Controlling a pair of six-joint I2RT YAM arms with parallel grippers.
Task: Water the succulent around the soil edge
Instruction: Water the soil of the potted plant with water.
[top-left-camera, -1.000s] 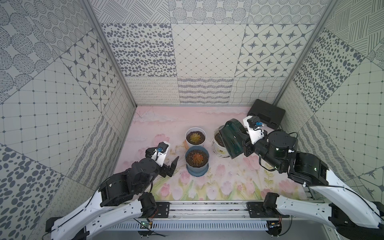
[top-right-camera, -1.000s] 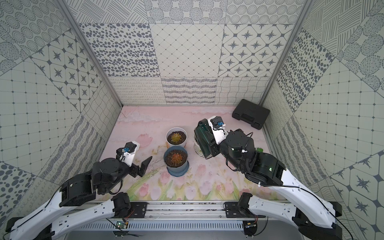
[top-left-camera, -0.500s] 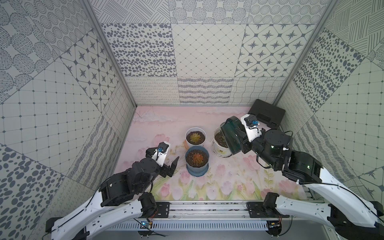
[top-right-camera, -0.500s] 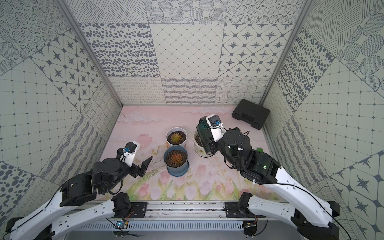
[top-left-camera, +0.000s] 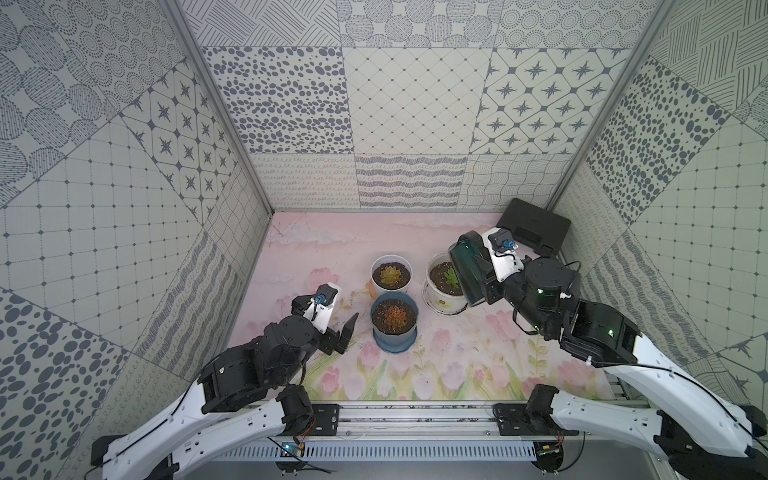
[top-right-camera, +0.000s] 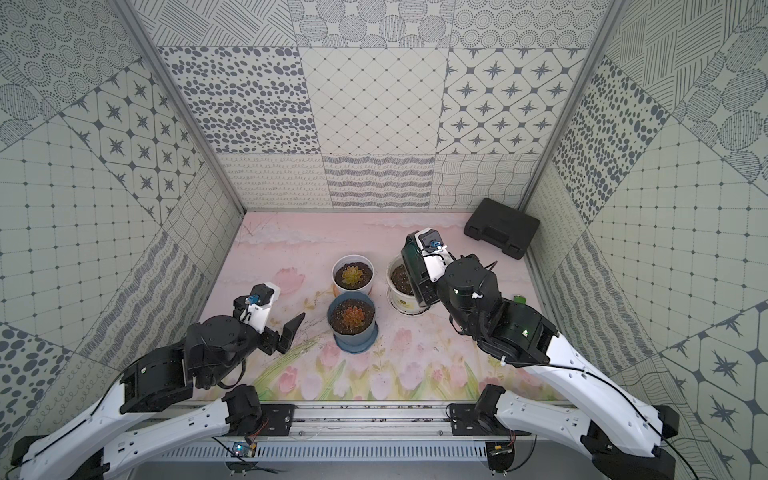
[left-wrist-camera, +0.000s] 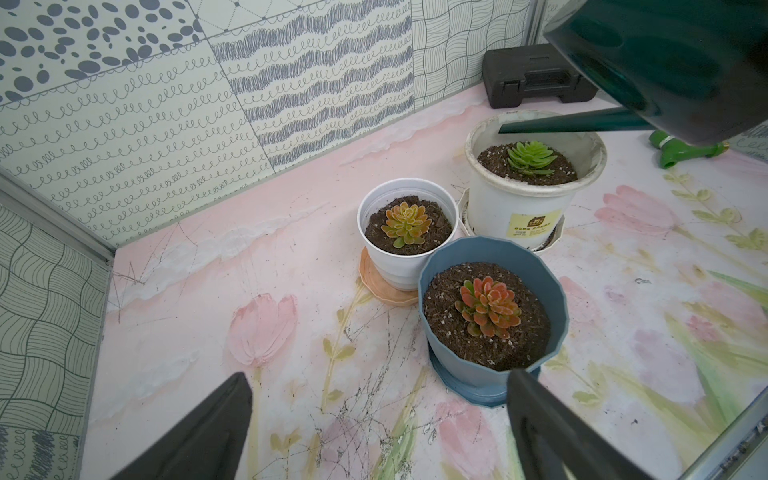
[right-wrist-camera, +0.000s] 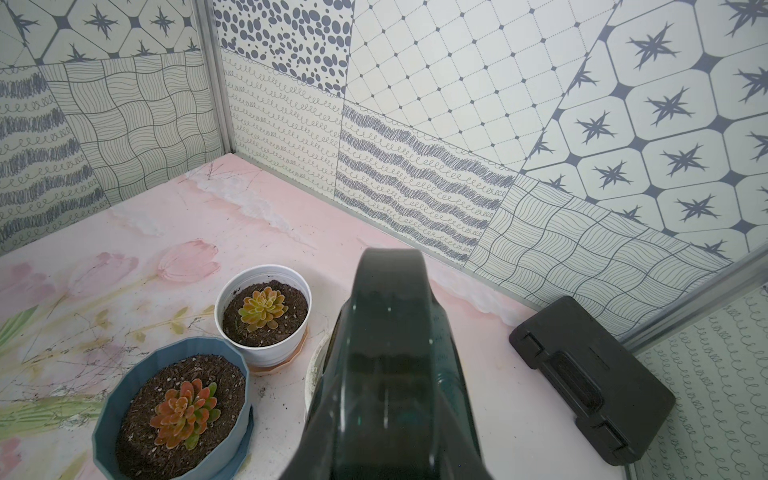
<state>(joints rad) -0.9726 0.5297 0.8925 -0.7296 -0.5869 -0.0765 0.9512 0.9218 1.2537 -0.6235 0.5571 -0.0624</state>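
Easing watering can (top-left-camera: 467, 270), clamped in right gripper (top-left-camera: 487, 286), farther over white pot (top-left-camera: 441, 302) beneath it, putting spout (left-wrist-camera: 573, 124) seemingly at soil edge (left-wrist-camera: 486, 160); leaving left gripper (left-wrist-camera: 374, 424) spread wide.

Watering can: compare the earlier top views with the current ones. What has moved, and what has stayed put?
The right gripper, shut on the watering can throughout, shifted slightly toward the pots. The can turned more edge-on above the cream pot holding the green succulent. Nothing was picked up or released. The left gripper stayed open and parked. The blue pot, small white pot and black case did not move.
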